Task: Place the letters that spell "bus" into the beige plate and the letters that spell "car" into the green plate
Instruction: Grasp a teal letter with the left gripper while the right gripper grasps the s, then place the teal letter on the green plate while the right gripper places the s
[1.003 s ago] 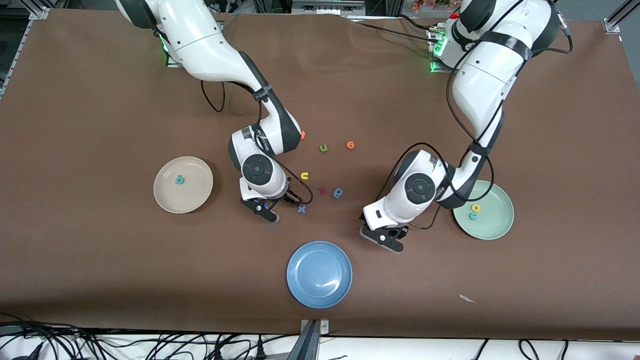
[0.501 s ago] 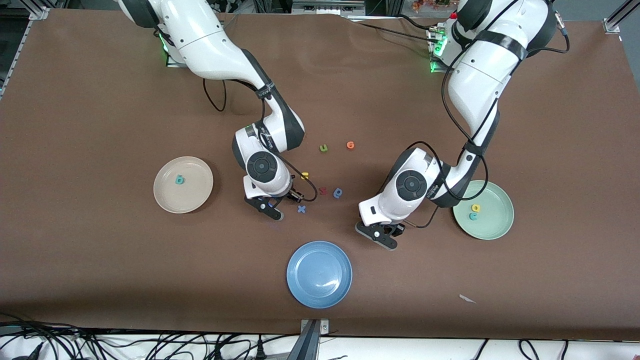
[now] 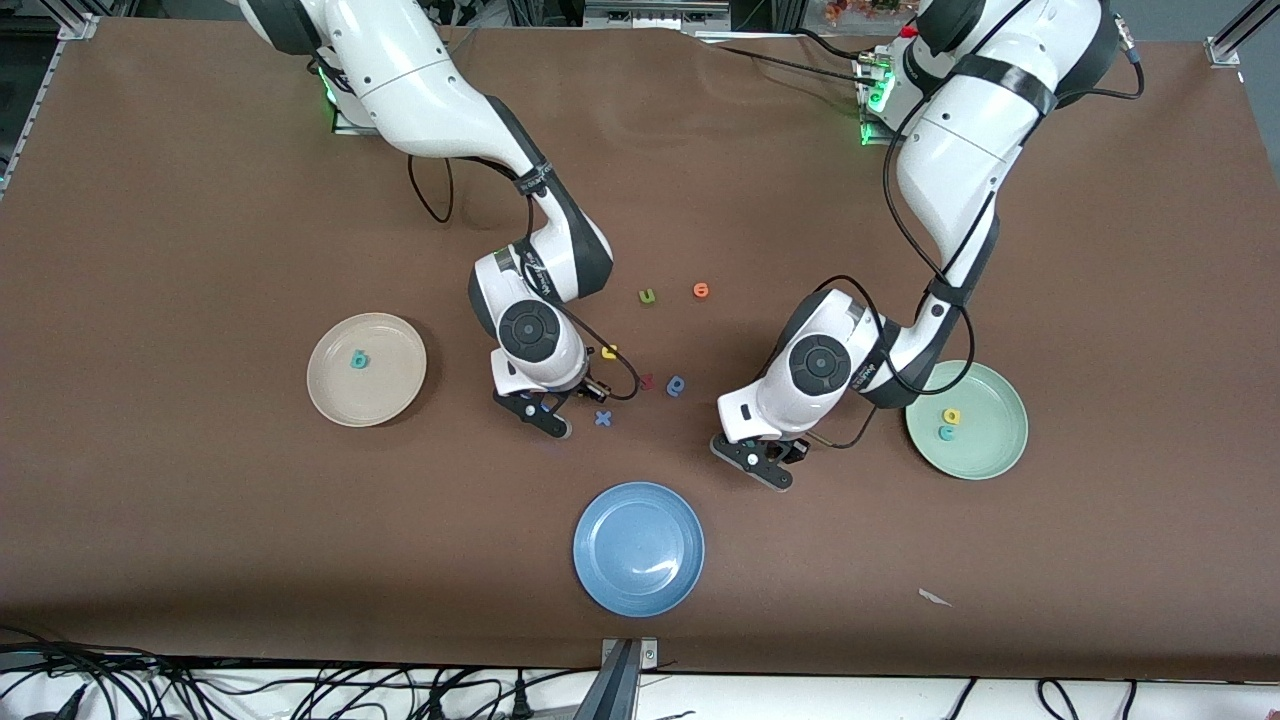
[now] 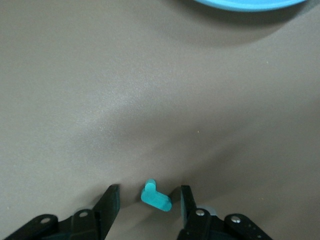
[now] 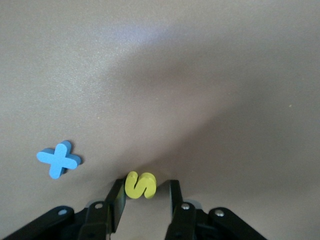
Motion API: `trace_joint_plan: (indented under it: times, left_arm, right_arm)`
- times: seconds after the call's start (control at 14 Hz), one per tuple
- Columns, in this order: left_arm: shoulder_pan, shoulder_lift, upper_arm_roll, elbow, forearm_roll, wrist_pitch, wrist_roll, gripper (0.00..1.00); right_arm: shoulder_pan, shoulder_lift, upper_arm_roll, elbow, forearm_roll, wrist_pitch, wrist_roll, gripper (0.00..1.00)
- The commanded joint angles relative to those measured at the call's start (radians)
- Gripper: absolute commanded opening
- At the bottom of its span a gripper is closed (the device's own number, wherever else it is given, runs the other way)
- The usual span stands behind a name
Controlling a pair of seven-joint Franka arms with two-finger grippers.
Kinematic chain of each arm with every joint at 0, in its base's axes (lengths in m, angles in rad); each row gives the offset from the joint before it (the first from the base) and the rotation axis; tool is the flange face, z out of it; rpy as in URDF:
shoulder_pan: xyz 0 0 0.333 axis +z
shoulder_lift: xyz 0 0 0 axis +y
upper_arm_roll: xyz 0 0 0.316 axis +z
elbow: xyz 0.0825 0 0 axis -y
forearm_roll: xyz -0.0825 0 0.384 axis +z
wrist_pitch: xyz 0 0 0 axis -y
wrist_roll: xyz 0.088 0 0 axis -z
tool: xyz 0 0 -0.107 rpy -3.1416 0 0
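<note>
My left gripper [image 4: 148, 190] is down at the table, open, with the thin teal "r" [image 4: 156, 196] lying between its fingers and a gap on each side. My right gripper [image 5: 146, 184] is also low and open around the yellow "s" [image 5: 140, 185]; one finger touches it and the other stands apart. In the front view both letters are hidden under the left gripper [image 3: 768, 462] and the right gripper [image 3: 545, 410]. The beige plate [image 3: 330, 395] holds the teal "b" [image 3: 359, 359]. The green plate [image 3: 990, 445] holds the yellow "a" [image 3: 952, 416] and teal "c" [image 3: 945, 432]. The yellow "u" [image 3: 609, 351] lies beside the right wrist.
A blue plate [image 3: 639, 549] sits nearer the front camera, between the two grippers. A blue "x" [image 3: 603, 418] lies next to the right gripper. A red letter [image 3: 646, 381], a blue round letter [image 3: 676, 385], a green "u" [image 3: 647, 296] and an orange letter [image 3: 701, 290] lie mid-table.
Both grippers' jaws have narrowed around their letters. The left gripper has shifted a little toward the right arm's end, and the right gripper a little toward the left arm's end.
</note>
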Motion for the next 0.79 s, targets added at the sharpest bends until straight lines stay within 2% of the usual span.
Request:
trace_joint_plan:
  times: [0.0, 0.14, 0.21, 0.29, 0.43, 0.64, 0.72]
  left_arm:
    - [-0.008, -0.032, 0.000, -0.047, 0.015, -0.006, -0.005, 0.35]
    - [-0.003, -0.030, 0.000, -0.047, 0.015, -0.006, -0.002, 0.29]
    - [-0.005, -0.030, 0.000, -0.046, 0.013, -0.006, -0.004, 0.29]
    - [-0.006, -0.030, 0.000, -0.046, 0.013, -0.006, -0.005, 0.29]
    - [0.000, -0.030, 0.000, -0.044, 0.013, -0.006, 0.005, 0.23]
    - [0.003, -0.032, 0.000, -0.040, 0.013, -0.006, 0.004, 0.17]
    - [0.005, -0.033, 0.000, -0.040, 0.013, -0.006, 0.005, 0.09]
  right_arm:
    - [0.002, 0.024, -0.001, 0.034, -0.016, 0.017, 0.008, 0.34]
    - [0.002, 0.031, -0.001, 0.031, -0.014, 0.039, 0.008, 0.29]
    - [0.002, 0.031, -0.001, 0.032, -0.016, 0.040, 0.005, 0.23]
    - [0.001, 0.030, -0.002, 0.034, -0.012, 0.040, 0.004, 0.13]
    - [0.002, 0.030, -0.002, 0.035, -0.012, 0.039, 0.004, 0.03]
    - [-0.014, 0.007, -0.011, 0.035, -0.009, 0.014, -0.044, 0.00]
    - [-0.040, -0.016, -0.013, 0.037, -0.011, -0.036, -0.093, 0.00]
